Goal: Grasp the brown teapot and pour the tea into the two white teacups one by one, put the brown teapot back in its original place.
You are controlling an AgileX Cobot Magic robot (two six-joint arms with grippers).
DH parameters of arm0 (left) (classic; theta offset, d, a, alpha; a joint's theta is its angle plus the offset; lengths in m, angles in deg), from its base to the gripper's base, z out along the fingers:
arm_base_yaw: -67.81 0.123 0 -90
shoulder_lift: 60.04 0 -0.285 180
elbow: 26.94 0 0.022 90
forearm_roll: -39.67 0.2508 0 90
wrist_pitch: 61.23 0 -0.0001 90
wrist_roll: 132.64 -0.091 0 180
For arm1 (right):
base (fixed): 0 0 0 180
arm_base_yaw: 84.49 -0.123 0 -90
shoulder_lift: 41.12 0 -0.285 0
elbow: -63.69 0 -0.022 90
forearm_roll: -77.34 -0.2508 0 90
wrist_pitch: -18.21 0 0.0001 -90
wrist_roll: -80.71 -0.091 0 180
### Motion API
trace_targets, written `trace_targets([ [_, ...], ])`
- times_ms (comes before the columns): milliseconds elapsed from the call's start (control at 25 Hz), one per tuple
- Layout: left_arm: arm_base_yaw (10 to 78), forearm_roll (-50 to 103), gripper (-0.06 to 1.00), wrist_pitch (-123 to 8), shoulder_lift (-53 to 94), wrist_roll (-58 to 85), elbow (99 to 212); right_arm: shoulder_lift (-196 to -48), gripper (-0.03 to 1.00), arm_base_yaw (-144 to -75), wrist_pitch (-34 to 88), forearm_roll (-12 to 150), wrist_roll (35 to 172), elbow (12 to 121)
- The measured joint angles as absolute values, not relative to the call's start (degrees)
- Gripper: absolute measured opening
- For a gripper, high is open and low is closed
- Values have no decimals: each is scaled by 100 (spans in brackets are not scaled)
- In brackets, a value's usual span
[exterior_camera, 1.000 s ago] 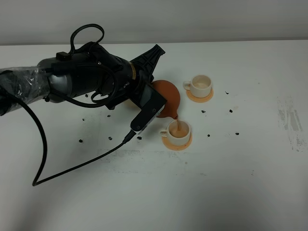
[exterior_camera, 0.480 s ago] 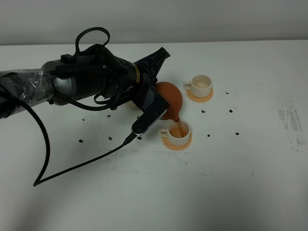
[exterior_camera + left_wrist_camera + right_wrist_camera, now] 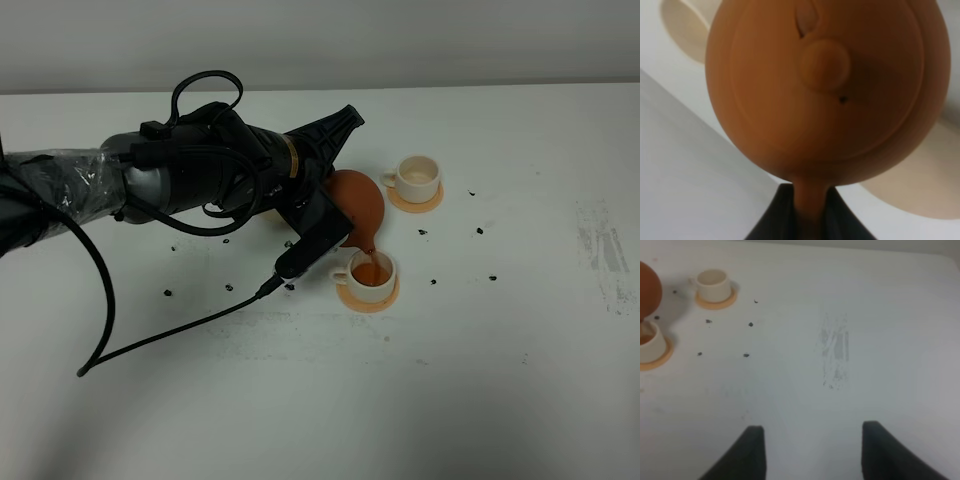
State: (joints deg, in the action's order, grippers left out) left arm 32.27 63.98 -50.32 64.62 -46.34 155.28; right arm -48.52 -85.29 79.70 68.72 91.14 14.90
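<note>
The brown teapot [image 3: 358, 200] hangs tilted with its spout down over the near white teacup [image 3: 372, 270], and a stream of tea runs into that cup. My left gripper [image 3: 322, 192] is shut on the teapot's handle. In the left wrist view the teapot [image 3: 825, 85] fills the frame, lid knob facing the camera, with the dark fingers [image 3: 775, 220] clamped on the handle. The far teacup [image 3: 418, 178] stands upright on its orange coaster. The original place is hidden under my left arm. Off to the right, my right gripper [image 3: 810, 435] hovers open over bare table.
The near cup's orange coaster [image 3: 367, 296] lies on the white table [image 3: 480, 380]. Small dark specks are scattered around the cups. A black cable [image 3: 170, 335] trails from my left arm across the table. A scuffed grey patch [image 3: 603, 250] marks the right side.
My left arm has shifted a little to the right and tipped the teapot further. The tea level in the near cup has risen.
</note>
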Motion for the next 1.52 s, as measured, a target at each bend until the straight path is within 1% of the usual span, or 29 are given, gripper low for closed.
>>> trace_targets([
  [720,3227,6803,12,-5152,6462,-4677,15528,-4852,45,-8529,7970,6872,9114,1490],
  [1520,3173,6827,12,-5285,6462,-4970,15528,-4852,45,-8529,7970,6872,9114,1490],
])
